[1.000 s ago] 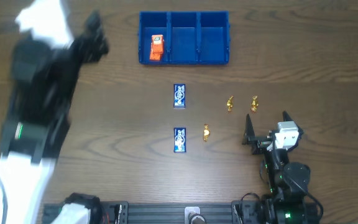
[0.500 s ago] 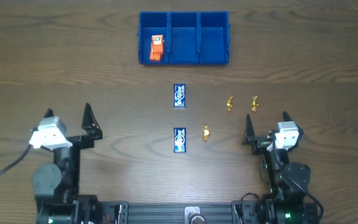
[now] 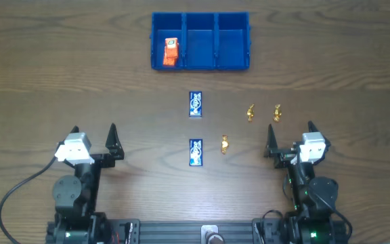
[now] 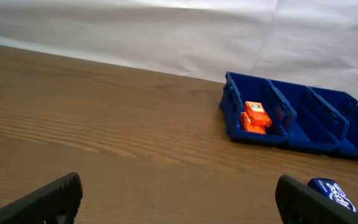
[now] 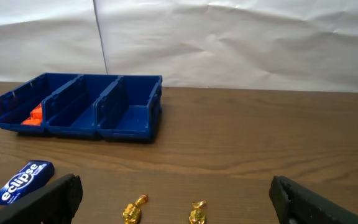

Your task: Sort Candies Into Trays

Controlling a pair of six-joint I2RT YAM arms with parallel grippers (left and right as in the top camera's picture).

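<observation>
A blue three-compartment tray (image 3: 200, 42) stands at the far middle of the table, with two orange candies (image 3: 171, 52) in its left compartment; the tray (image 4: 303, 118) and orange candies (image 4: 255, 117) also appear in the left wrist view. Two blue candy packs (image 3: 195, 105) (image 3: 196, 152) lie in the middle. Three gold-wrapped candies (image 3: 225, 144) (image 3: 250, 112) (image 3: 277, 112) lie to their right. My left gripper (image 3: 93, 135) is open near the front left, holding nothing. My right gripper (image 3: 290, 139) is open near the front right, just right of the candies.
The wooden table (image 3: 80, 81) is bare on the left and right sides. A white backdrop (image 5: 229, 37) stands beyond the table's far edge, behind the tray (image 5: 79, 106).
The left arm has come down from a raised pose at the far left and settled low at the front left. The right arm and the candies have not moved.
</observation>
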